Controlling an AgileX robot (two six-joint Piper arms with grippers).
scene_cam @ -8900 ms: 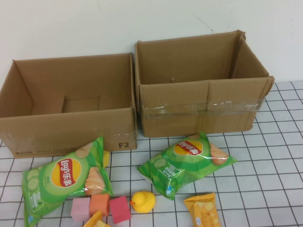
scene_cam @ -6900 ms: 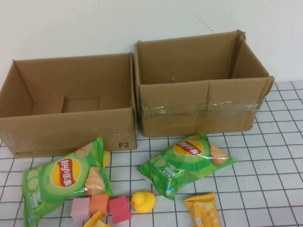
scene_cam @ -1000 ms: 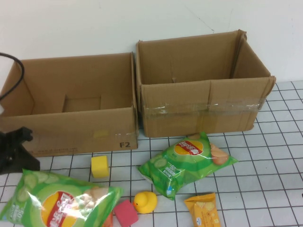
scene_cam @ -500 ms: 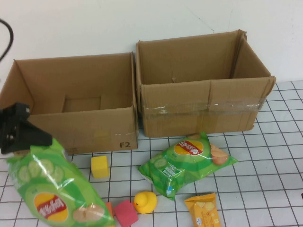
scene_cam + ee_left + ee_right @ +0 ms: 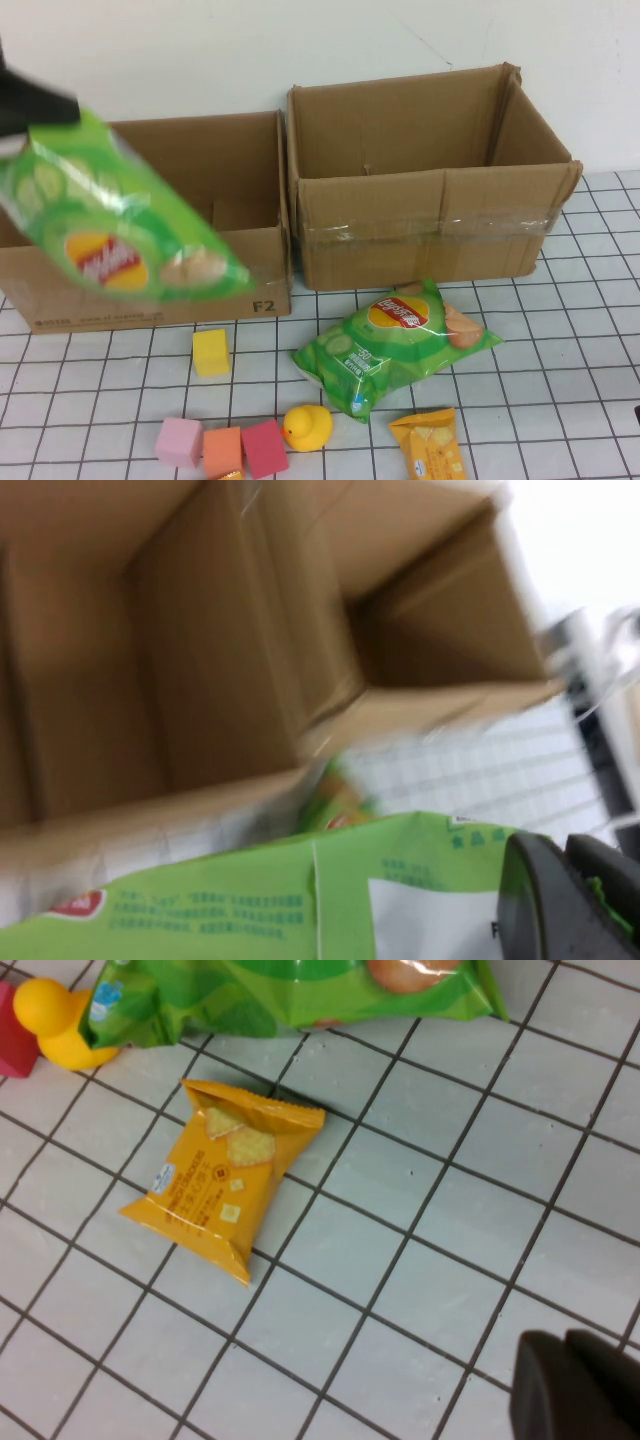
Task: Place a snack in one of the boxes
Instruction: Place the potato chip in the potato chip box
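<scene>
Two cardboard boxes stand side by side: the left box (image 5: 150,290) and the right box (image 5: 430,240). The left gripper (image 5: 35,105), raised over the left box's near wall, pinches one green chip bag (image 5: 110,225) by its top edge, the bag dangling below the jaws. A second green chip bag (image 5: 400,340) lies on the tiled table (image 5: 560,340), well apart from those jaws. One yellow cracker packet (image 5: 225,1180) lies near the right gripper (image 5: 575,1390), whose jaws are pressed together, empty. Also there: four foam cubes – yellow (image 5: 210,352), pink (image 5: 179,442), orange (image 5: 222,450), red (image 5: 264,447) – and one rubber duck (image 5: 307,427).
</scene>
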